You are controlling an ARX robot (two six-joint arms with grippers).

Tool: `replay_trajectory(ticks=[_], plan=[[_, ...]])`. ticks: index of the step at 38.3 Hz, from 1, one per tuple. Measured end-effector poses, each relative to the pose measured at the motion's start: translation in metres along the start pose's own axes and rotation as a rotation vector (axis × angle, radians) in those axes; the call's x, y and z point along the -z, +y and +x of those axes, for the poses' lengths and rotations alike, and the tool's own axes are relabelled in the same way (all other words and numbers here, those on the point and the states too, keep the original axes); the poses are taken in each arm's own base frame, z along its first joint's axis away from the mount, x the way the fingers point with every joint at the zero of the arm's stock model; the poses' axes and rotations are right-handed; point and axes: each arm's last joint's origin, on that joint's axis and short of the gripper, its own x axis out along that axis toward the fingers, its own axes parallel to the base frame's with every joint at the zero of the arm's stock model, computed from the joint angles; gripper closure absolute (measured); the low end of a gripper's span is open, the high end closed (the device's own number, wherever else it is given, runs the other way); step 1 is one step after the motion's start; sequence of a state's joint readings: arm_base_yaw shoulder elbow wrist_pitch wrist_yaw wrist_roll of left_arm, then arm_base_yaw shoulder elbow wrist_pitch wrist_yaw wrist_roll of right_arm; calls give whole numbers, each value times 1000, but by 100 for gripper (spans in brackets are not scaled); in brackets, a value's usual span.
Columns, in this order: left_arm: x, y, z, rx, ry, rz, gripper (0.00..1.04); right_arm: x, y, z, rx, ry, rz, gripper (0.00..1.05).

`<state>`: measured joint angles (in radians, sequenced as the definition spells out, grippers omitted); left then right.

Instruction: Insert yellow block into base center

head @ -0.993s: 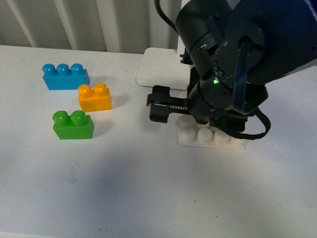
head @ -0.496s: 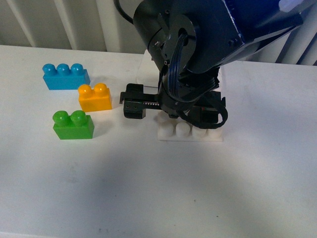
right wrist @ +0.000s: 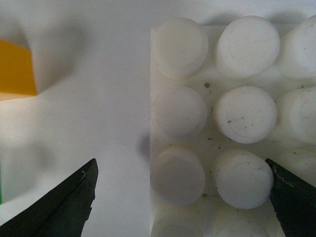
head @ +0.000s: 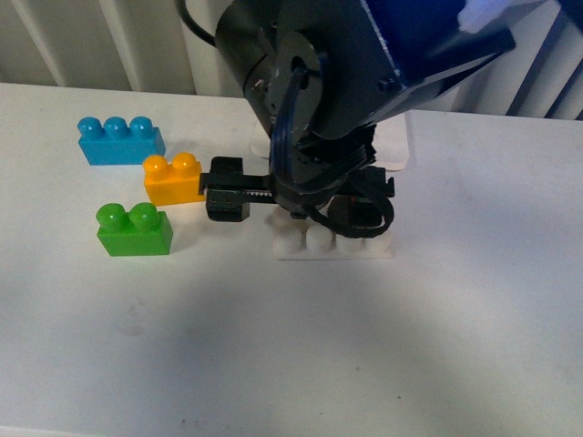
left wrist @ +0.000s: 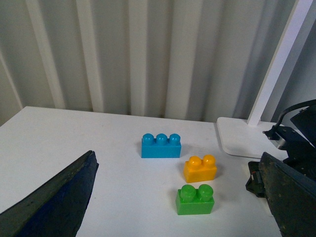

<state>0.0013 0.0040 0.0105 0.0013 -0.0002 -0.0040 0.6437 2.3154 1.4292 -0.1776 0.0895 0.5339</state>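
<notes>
The yellow block (head: 175, 179) stands on the table between a blue brick and a green brick, also in the left wrist view (left wrist: 200, 169); only its corner (right wrist: 15, 69) shows to the right wrist. The white studded base (head: 332, 254) lies just right of it, mostly hidden under my right arm (head: 319, 91). My right gripper (right wrist: 180, 160) hangs open low over the base (right wrist: 211, 89), one finger past its edge on the yellow block's side, the other over the studs. My left gripper (left wrist: 177, 160) is open and empty, held back from the bricks.
A blue three-stud brick (head: 120, 139) and a green two-stud brick (head: 134, 229) flank the yellow one. A white lamp foot (left wrist: 237, 140) with a pole stands behind the base. Corrugated wall panels close the table's far side.
My right arm has moved left toward the yellow block, and the base has slid left under it. The three bricks have not moved.
</notes>
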Motion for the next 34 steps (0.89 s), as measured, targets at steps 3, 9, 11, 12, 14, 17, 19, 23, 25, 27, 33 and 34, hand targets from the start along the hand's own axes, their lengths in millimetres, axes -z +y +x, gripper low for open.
replay_trajectory(ticks=[3, 9, 11, 12, 14, 17, 19, 23, 25, 27, 33, 34], plan=[[0, 0, 0, 0, 0, 0, 6, 1, 10, 1, -7, 6, -27, 9], [0, 0, 0, 0, 0, 0, 6, -3, 21, 3, -7, 0, -46, 9], [0, 0, 0, 0, 0, 0, 6, -3, 23, 4, 1, -2, -48, 9], [0, 0, 0, 0, 0, 0, 6, -4, 23, 5, 6, -4, -49, 9], [0, 0, 0, 0, 0, 0, 6, -4, 24, 5, 10, -10, -51, 9], [0, 0, 0, 0, 0, 0, 6, -4, 24, 5, 10, -20, -51, 9], [0, 0, 0, 0, 0, 0, 6, -5, 25, 5, 7, -24, -50, 9], [0, 0, 0, 0, 0, 0, 6, -5, 25, 4, -4, -29, -45, 9], [0, 0, 0, 0, 0, 0, 6, -5, 25, 4, -9, -42, -47, 9], [0, 0, 0, 0, 0, 0, 6, -5, 24, 4, -2, -58, -55, 9], [0, 0, 0, 0, 0, 0, 6, 1, 20, 3, 8, -86, -120, 9], [0, 0, 0, 0, 0, 0, 6, 3, 19, 3, 12, -87, -136, 9]])
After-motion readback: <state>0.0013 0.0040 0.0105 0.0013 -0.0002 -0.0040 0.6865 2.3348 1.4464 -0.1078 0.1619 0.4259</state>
